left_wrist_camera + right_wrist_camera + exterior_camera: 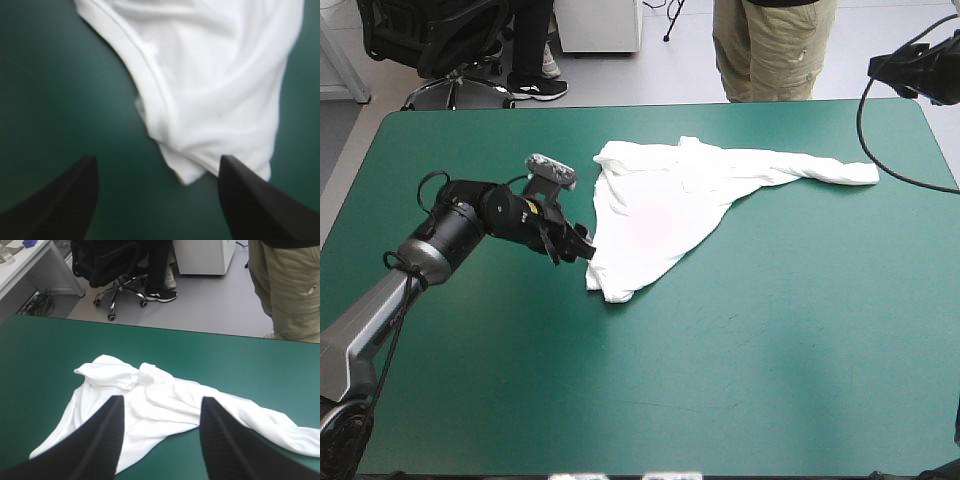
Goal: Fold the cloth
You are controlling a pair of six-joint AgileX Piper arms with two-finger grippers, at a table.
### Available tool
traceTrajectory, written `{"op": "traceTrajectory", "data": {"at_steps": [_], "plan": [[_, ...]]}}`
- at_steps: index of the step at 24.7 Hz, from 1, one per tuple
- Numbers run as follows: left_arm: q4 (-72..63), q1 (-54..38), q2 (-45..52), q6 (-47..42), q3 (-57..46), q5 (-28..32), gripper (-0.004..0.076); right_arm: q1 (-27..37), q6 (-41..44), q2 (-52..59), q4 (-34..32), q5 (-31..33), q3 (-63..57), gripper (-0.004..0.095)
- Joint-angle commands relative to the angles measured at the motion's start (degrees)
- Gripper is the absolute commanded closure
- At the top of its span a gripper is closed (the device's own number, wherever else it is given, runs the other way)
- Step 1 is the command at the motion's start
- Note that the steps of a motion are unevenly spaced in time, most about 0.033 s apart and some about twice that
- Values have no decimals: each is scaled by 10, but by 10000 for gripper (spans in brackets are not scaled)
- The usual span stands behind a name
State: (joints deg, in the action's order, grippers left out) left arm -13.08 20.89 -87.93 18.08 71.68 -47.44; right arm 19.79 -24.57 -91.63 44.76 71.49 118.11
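The T-shirt (660, 205) lies on the table (770, 380), towards its far side. It is neither heaped nor flat but a rough white triangle, with one twisted strip trailing off towards the right edge. By the look of it the folding proper is not yet begun, and the shirt first wants spreading.

The left arm (470, 225) is low over the teal-green cover, and the left jaws stand apart, empty, aimed at the shirt's near-left corner. That placing makes sense: a corner is the easiest part to pinch and draw outward. The right arm (925, 65) hangs high at the table's far right corner (out of the left arm's way, I judge), and the right jaws are likewise parted, gripping nothing.

The high view gives the layout — arm, corner and trailing strip together — but flattens the cloth. The left wrist view shows what it cannot: the corner of the T-shirt (215, 85) lies between the black fingers and a little ahead of them, with a stitched hem and more than one layer stacked there, so a pinch may take several layers at once. The right wrist view looks down across the table and shows the T-shirt (160, 410) bunched into soft lumps along its far-left part — ridges the overhead picture barely hints at.
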Motion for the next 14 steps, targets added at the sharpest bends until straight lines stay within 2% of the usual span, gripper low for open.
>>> {"op": "traceTrajectory", "data": {"at_steps": [1,6,12,14], "plan": [[-104,25,24,70,-48,57,244,-17,6,22,19,0,9,467],[-105,101,-21,100,-83,135,251,-59,8,20,1,0,9,467],[-100,105,-91,96,-84,127,253,-67,14,20,-39,0,9,467],[-100,105,-113,100,-84,125,299,-67,19,20,-60,0,9,467]]}}
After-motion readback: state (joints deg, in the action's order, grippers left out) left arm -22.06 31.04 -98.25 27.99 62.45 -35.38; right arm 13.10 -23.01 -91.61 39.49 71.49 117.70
